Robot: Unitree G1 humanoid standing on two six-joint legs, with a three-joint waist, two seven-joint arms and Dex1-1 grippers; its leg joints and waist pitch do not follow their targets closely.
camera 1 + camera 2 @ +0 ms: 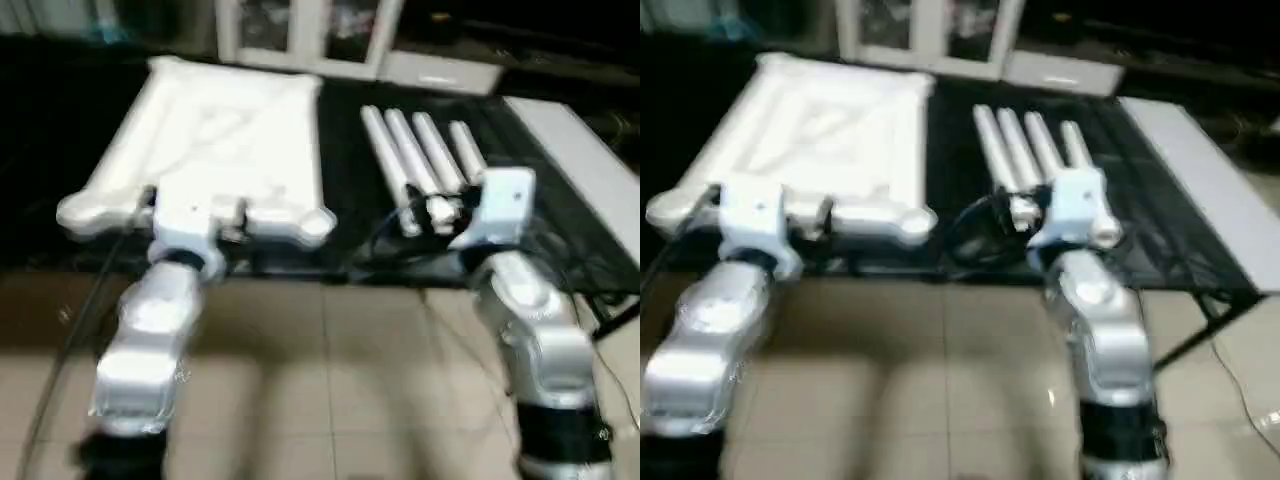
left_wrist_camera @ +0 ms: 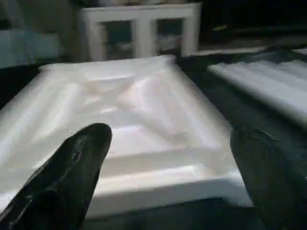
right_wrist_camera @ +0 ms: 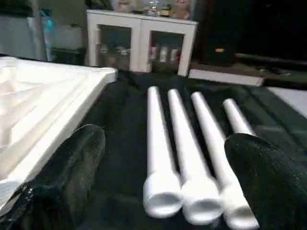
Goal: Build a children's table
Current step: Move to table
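From the head views, the white plastic square tabletop (image 1: 215, 150) is seen ribbed side up on the black table (image 1: 340, 200), with four white tube legs (image 1: 420, 160) laid side by side to its right.

In the left wrist view, the left gripper (image 2: 168, 177) is spread wide and empty over the tabletop's near edge.

In the right wrist view, the right gripper (image 3: 163, 177) is released and empty before the legs' flared ends; the close-packed tubes could be nudged and rolled, or two pinched together. No containers are seen.

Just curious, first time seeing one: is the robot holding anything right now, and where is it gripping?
Nothing. The left gripper and right gripper are both open, empty, short of the tabletop and legs.
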